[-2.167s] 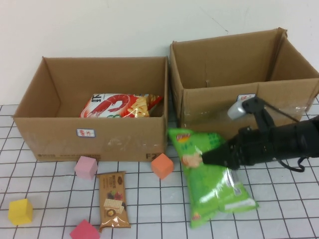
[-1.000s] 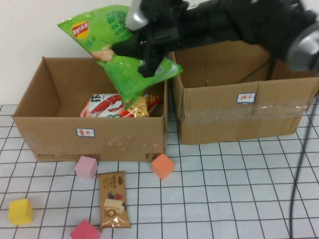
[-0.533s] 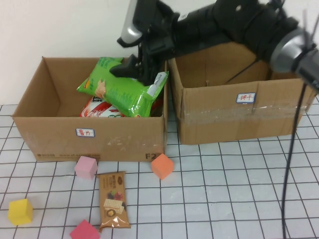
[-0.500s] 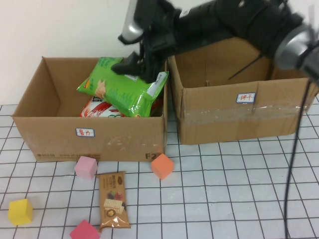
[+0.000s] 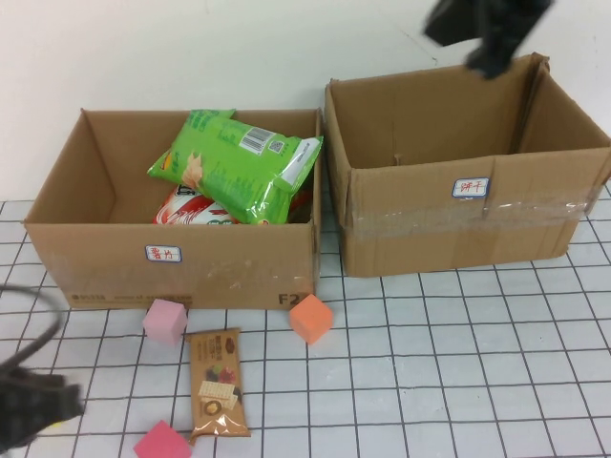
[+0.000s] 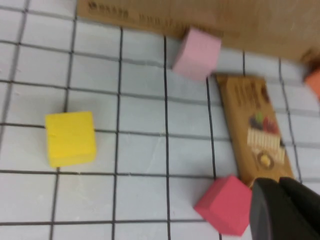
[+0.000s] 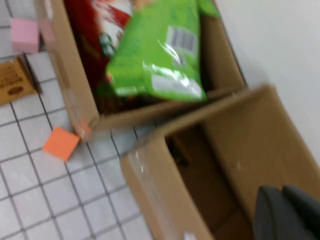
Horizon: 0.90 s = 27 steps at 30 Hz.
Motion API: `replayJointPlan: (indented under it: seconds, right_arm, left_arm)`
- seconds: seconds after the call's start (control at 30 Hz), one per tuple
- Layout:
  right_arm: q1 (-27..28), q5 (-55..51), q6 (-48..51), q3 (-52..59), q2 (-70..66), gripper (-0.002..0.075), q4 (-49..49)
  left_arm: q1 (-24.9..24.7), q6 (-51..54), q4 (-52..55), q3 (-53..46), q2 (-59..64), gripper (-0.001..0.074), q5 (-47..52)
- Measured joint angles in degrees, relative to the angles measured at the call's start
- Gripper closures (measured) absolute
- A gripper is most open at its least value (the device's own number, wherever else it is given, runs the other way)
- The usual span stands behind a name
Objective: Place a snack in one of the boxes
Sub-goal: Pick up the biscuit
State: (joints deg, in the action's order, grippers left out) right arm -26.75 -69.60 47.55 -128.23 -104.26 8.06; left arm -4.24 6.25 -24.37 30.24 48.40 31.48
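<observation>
A green chip bag (image 5: 239,162) lies tilted in the left cardboard box (image 5: 172,258), on top of a red shrimp snack bag (image 5: 186,205). It also shows in the right wrist view (image 7: 160,55). A brown wafer snack (image 5: 215,382) lies flat on the grid mat in front of that box, and shows in the left wrist view (image 6: 255,132). My right gripper (image 5: 482,29) is shut and empty, high above the back of the right box (image 5: 458,215). My left gripper (image 5: 33,405) is shut and empty, low at the front left; in its wrist view (image 6: 280,184) it hangs just short of the wafer snack.
Foam cubes lie on the mat: pink (image 5: 164,320), orange (image 5: 310,317), red (image 5: 160,442), and yellow (image 6: 70,137), which my left arm hides in the high view. The right box's inside (image 7: 210,170) holds a dark item with an orange-yellow edge.
My right gripper let go of the green chip bag in the left box and pulled back up to the right. My left arm came into view at the front left.
</observation>
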Motion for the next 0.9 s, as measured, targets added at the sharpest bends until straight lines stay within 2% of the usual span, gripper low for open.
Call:
replayJointPlan:
  seconds: [0.17,0.3,0.4,0.57,0.63,0.73,0.9]
  right_arm:
    - [1.6,0.0,-2.5,10.7,8.2,0.072,-0.3]
    - [1.6,0.0,-3.2,22.2,15.0,0.072,-1.7]
    - [1.7,0.2,-5.4,33.0,20.7,0.072,-5.7]
    - [3.1,5.8,-9.8,48.5,33.3,0.0721,-9.7]
    - [3.4,8.1,-10.7,53.2,37.6,0.0722,-9.6]
    - [3.5,10.7,-11.5,59.9,42.9,0.0722,-8.1]
    - [3.5,11.9,-11.6,67.0,48.0,0.0722,-7.7]
  left_arm:
    - [-6.7,2.4,0.6,6.2,15.3,0.0736,2.8]
    - [-13.8,-0.9,3.0,10.4,25.5,0.072,2.0]
    - [-18.3,-5.6,6.3,13.2,31.6,0.0628,1.2]
    - [-21.5,-13.1,8.2,16.5,38.7,0.0313,0.4]
    - [-21.7,-16.2,8.5,16.9,40.6,0.0216,-1.4]
    - [-21.8,-18.8,8.7,16.9,42.9,0.0157,-4.1]
    - [-21.8,-20.6,9.4,18.2,46.2,0.0136,-6.2]
